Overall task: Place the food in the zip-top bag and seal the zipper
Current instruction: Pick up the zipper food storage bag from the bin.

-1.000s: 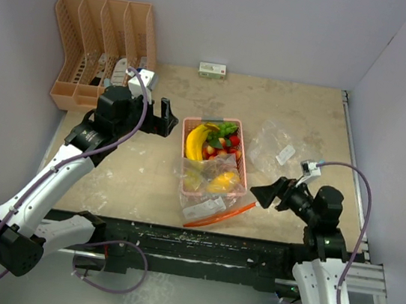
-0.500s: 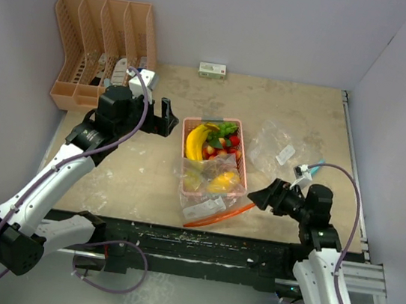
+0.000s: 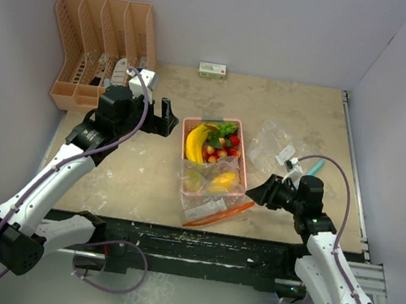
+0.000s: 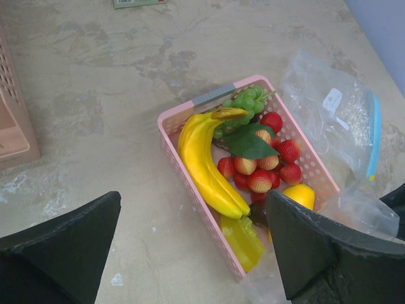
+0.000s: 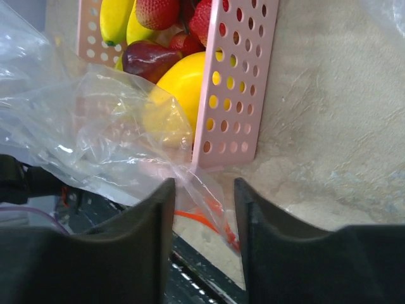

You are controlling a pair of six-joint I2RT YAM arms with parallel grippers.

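The job has hardly started. All the food sits in the pink basket (image 3: pixel 212 121) in the middle of the table (image 3: pixel 132 172): the bananas (image 3: pixel 198 142), the green grapes (image 4: pixel 245 99), the strawberries (image 3: pixel 223 153) and the mango (image 3: pixel 224 179). As far as I can tell, none of it is inside the zip-top bag (image 3: pixel 208 198) yet. That bag lies over the near end of the basket, so the mango shows through the plastic, and its orange zipper (image 3: pixel 225 212) is not shut. The right gripper (image 3: pixel 250 194) is low at the near right corner of the basket. Its fingers are a little apart with the thin bag edge between them, not pinching it yet. The left gripper (image 3: pixel 167 119) hangs just left of the basket with its fingers wide apart and nothing in them. What is left is to open the bag, move the fruit in and press the zipper shut. The floppy bag covers some fruit and gets in the way. Another clear bag (image 3: pixel 275 147) with a blue strip lies to the right, a small box (image 3: pixel 212 69) sits at the back, and an orange rack (image 3: pixel 101 39) stands far left.
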